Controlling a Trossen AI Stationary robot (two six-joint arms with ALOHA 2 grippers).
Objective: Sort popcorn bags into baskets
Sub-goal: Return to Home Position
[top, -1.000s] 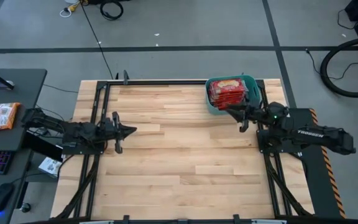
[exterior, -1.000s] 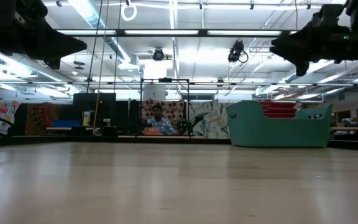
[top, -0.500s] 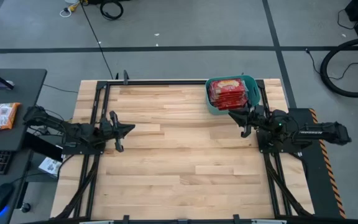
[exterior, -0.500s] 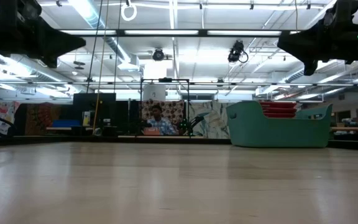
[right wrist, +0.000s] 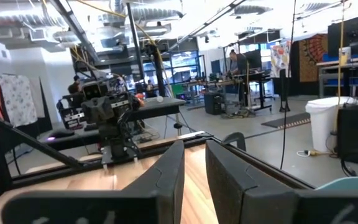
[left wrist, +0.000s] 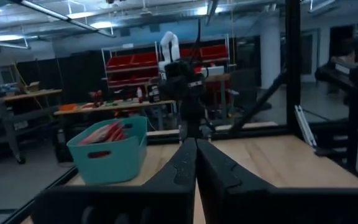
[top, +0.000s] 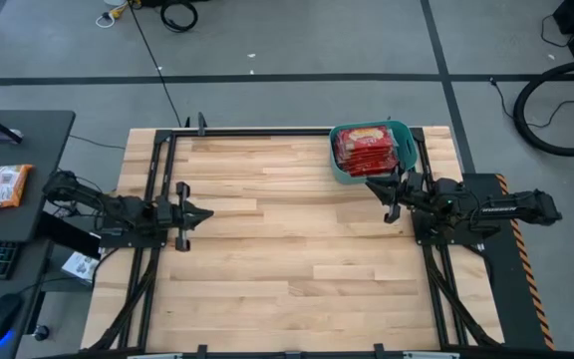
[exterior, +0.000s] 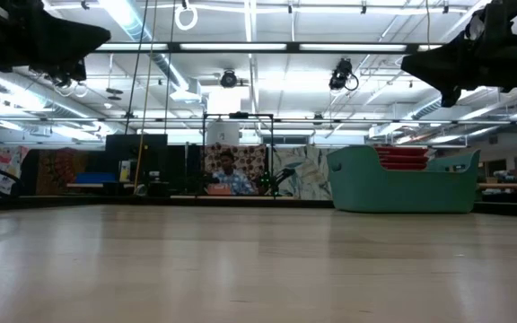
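Above table: left claw, right claw, level.

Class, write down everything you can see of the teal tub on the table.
The teal tub is rectangular, plastic-looking, with rounded corners and a flared rim. It stands upright on the wooden table, at the far edge on the right arm's side. Red popcorn bags fill it, showing above its rim.

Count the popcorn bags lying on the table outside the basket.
0. Every popcorn bag in view is stacked inside the teal basket at the table's far right corner; the stack may hide some.
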